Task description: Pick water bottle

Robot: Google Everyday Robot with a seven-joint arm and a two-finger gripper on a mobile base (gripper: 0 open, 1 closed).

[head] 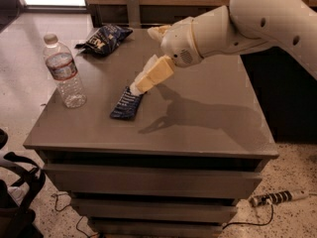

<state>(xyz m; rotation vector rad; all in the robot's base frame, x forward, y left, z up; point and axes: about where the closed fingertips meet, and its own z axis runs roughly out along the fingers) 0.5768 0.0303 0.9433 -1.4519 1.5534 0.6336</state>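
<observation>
The water bottle (64,73) is clear ribbed plastic with a white cap and a white-and-red label. It stands upright near the left edge of the grey cabinet top (208,118). My gripper (142,61) hangs over the middle of the top, to the right of the bottle and apart from it. Its cream fingers (151,76) are spread open and hold nothing. The lower fingertip is just above a small dark blue snack packet (126,103).
A dark blue chip bag (105,37) lies at the back left of the top. A wooden wall runs behind. A power strip (277,197) lies on the floor at the right, and a black object (15,192) stands at the lower left.
</observation>
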